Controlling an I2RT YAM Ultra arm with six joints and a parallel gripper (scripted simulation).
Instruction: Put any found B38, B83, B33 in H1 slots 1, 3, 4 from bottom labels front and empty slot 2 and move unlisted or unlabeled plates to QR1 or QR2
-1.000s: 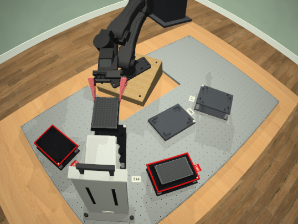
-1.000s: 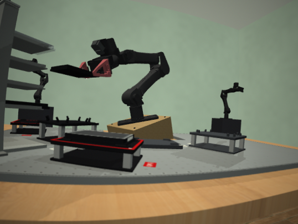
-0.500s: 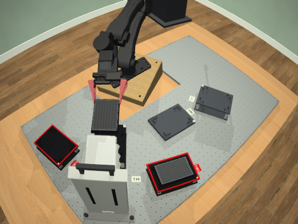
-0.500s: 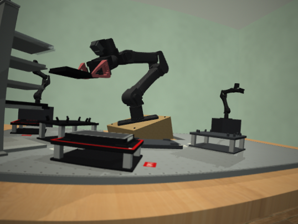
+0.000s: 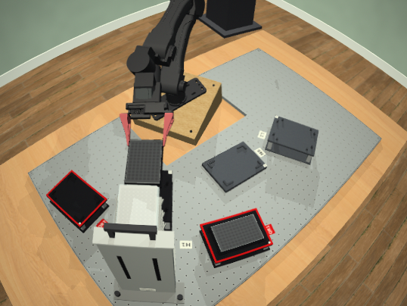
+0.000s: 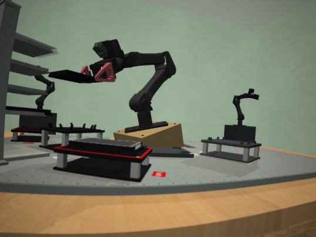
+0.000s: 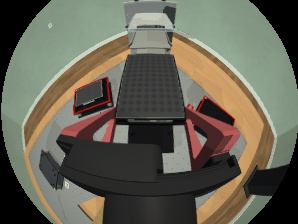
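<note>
Pale green walls and a wood plank floor surround a tan table bearing a grey perforated deck.

Nearest in the exterior view is one red-rimmed quarantine nest on short legs, with one plate lying flat on it. A second red-rimmed nest, seen from above on the other side of the plate hotel, carries nothing. So there are two red-rimmed nests, plus three dark stations: a low flat one near mid-deck, a raised one beyond it and one with upright pegs beside the hotel. Small white deck labels sit beside these, too small to read except the one by the hotel, which appears as mirrored H1.

One arm rises from a tilted wooden block and reaches out level toward the hotel. Its gripper has its two red fingers spread wide across the width of a second dark plate, which they hold by its near end. That plate hangs roughly level in the air, high above the deck, its far end just in front of the hotel's open face at about the height of the upper shelves.

Two plates are countable in all. The hotel is cut off at the exterior view's left edge, where four shelf edges show; which shelf the plate lines up with cannot be told. No ID label can be made out on either plate. From above, the hotel's pale roof hides the slots, so their contents are unseen. Beyond the deck stand dark blocky shapes, two with a small arm each.
</note>
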